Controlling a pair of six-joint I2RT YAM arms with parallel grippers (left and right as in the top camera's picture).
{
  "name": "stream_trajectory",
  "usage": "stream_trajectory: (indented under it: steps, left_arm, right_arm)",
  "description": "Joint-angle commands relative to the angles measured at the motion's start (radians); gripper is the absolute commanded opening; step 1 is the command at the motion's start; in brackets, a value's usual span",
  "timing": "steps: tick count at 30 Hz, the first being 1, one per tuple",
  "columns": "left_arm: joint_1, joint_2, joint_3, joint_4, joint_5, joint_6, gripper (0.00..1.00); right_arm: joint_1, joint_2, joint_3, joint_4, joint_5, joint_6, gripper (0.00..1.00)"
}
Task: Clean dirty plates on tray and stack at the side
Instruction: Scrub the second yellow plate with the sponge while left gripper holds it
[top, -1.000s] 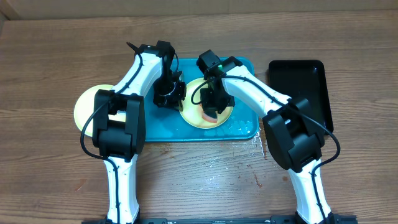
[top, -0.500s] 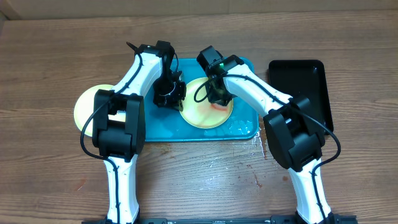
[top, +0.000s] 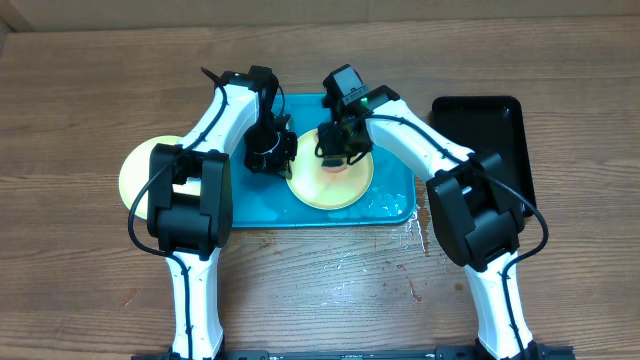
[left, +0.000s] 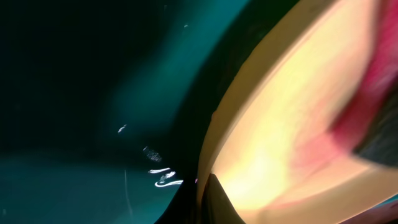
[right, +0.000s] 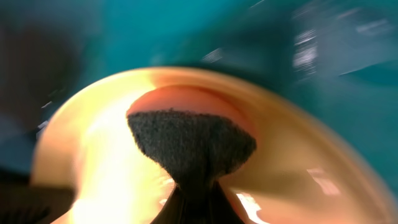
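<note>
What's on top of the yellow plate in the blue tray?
A dark sponge in the right gripper, and a red smear. The plate beneath the sponge is mostly in view.

A narrow black tray (top: 488, 120) lies on the brown wooden table (top: 80, 285), with wet spots (top: 414, 238) glistening nearby.

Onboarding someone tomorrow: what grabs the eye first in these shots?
A yellow plate on the teal tray at centre, the right gripper pressing a dark pad onto it, red showing around the pad. The left gripper sits shut at its left rim. Another yellow plate lies on the table, far left.
</note>
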Motion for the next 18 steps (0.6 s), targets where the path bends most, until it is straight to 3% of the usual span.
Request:
stream_trajectory:
  steps: [1,9,18]
  left_arm:
    - [0.006,0.044,-0.028,-0.003,-0.066,0.020,0.04]
    - [0.007,0.044,-0.028,-0.010,-0.066,0.027,0.04]
    - [0.006,0.044,-0.028,-0.007,-0.066,0.027,0.04]
  right_arm:
    - [0.039,0.020,-0.002,-0.029,-0.129,0.000,0.04]
    - [0.046,0.020,-0.002,-0.187,-0.113,-0.023,0.04]
    - [-0.056,0.020,0.000,-0.284,0.188,-0.026,0.04]
